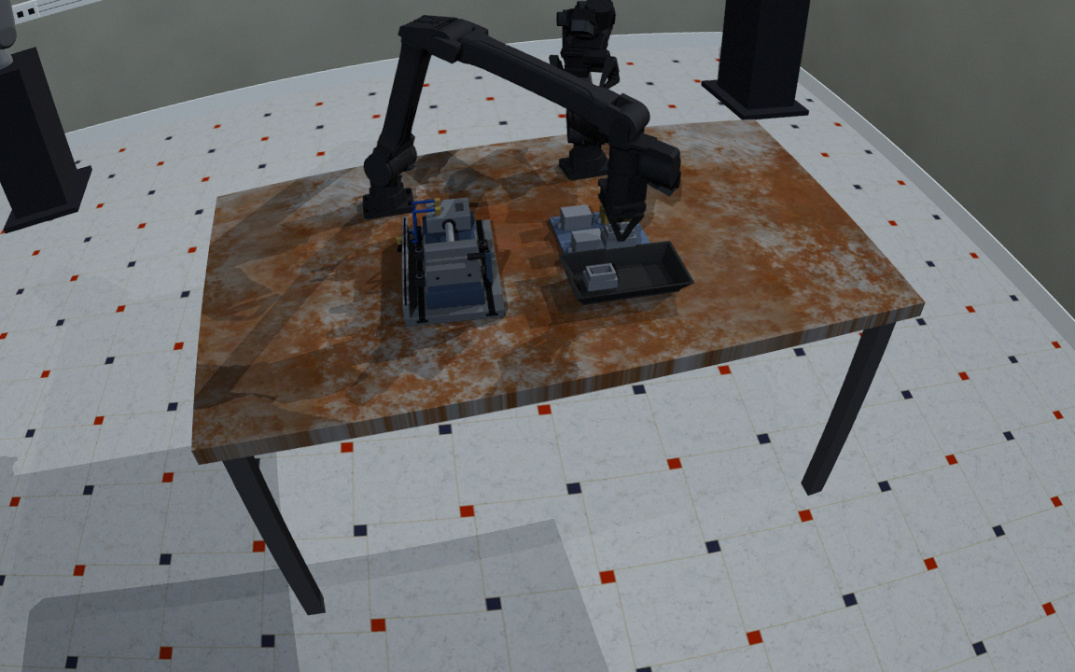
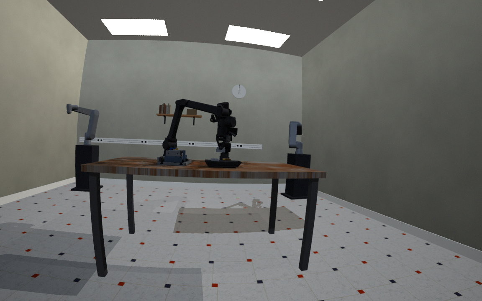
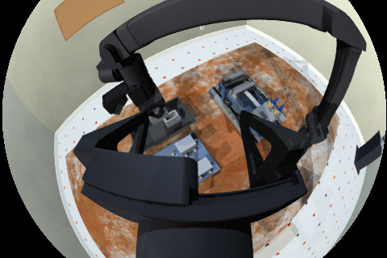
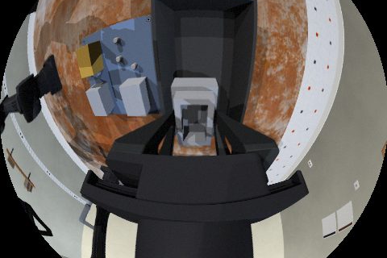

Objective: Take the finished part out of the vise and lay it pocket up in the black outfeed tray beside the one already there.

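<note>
One block is up in the air, and our right gripper [image 1: 624, 231] [image 2: 220, 144] [image 3: 157, 113] [image 4: 194, 114] has it pinched between its fingers. It is the done block [image 4: 195, 98], the one we want in the tray [image 1: 668, 265] [image 2: 223, 164] [image 3: 157, 137] [image 4: 201, 48]. We can see its pocket facing up. It is out of the vise [image 1: 453, 272] [image 2: 174, 157] [image 3: 246, 97] and not down in the tray.

Our left gripper [image 3: 193, 115] is wide open with nothing in it. It is up high, well apart from the blocks.

The other done block [image 1: 600, 277] [image 3: 172, 117] sits in the tray, at the end near the vise, with its pocket up. The rest of the tray has room beside it. From our right wrist, we can't make out that block.

Next to the tray is a blue plate [image 1: 558, 232] [image 3: 215, 167] [image 4: 139, 50]. We see two plain gray blocks [image 1: 577, 217] [image 3: 185, 145] [image 4: 135, 97] there, and neither looks knocked over. A yellow block [image 4: 89, 60] is at the plate's edge, and little pegs [image 4: 117, 40] stick up from the plate.
</note>
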You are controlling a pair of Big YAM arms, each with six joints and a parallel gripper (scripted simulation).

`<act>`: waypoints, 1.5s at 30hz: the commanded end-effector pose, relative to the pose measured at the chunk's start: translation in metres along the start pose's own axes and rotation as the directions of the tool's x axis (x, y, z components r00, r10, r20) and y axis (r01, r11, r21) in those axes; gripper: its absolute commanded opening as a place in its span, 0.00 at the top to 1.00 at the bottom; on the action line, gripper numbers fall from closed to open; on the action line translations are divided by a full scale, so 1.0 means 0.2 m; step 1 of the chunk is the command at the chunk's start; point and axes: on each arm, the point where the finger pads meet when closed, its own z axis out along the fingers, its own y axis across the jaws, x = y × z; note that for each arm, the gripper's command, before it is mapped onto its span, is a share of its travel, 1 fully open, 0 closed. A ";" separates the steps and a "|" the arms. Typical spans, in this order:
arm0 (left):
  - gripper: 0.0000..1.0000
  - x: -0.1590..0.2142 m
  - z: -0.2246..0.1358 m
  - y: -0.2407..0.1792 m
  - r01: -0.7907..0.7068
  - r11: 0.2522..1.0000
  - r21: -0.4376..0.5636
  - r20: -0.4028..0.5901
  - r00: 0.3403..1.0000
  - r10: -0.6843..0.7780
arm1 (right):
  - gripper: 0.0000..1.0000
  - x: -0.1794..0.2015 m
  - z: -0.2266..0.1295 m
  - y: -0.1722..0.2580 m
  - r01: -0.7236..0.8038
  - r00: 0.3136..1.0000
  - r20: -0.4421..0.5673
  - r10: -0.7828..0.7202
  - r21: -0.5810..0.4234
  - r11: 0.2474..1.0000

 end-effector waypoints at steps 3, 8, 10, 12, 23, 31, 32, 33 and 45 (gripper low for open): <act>0.00 -0.02 0.00 0.19 -0.029 0.999 -0.040 -0.030 0.999 0.028 | 0.68 -0.34 -0.09 -0.08 0.002 0.999 0.037 -0.003 0.033 0.999; 0.00 0.03 0.01 0.33 -0.007 0.997 -0.070 -0.056 0.998 0.004 | 0.68 -0.41 -0.04 -0.09 0.008 0.999 0.045 -0.010 0.039 0.999; 0.00 0.06 0.01 0.39 0.005 0.997 -0.081 -0.063 0.998 -0.010 | 0.68 -0.41 -0.01 -0.10 0.006 0.999 0.045 -0.008 0.039 0.999; 0.00 0.08 0.00 0.44 0.018 0.995 -0.094 -0.067 0.997 -0.025 | 0.68 -0.39 0.07 -0.08 0.006 1.000 0.025 -0.006 0.023 1.000; 0.00 0.20 -0.11 0.74 0.093 0.982 -0.163 -0.048 0.994 -0.102 | 0.68 -0.39 0.10 -0.10 0.003 0.999 0.039 -0.004 0.034 0.999; 0.00 0.24 -0.17 0.83 0.147 0.972 -0.184 -0.021 0.988 -0.154 | 0.68 -0.37 0.42 -0.04 0.013 1.000 0.004 -0.013 0.007 1.000; 0.00 0.24 -0.17 0.83 0.147 0.972 -0.184 -0.021 0.988 -0.154 | 0.68 -0.38 0.44 -0.04 0.013 1.000 0.004 -0.013 0.007 1.000; 0.00 0.24 -0.17 0.83 0.147 0.972 -0.184 -0.021 0.988 -0.154 | 0.68 -0.40 0.43 -0.05 0.013 1.000 0.014 -0.013 0.015 1.000; 0.00 0.24 -0.17 0.83 0.143 0.972 -0.187 -0.020 0.989 -0.149 | 0.35 -0.41 0.08 -0.11 0.011 0.998 0.067 -0.015 0.058 0.998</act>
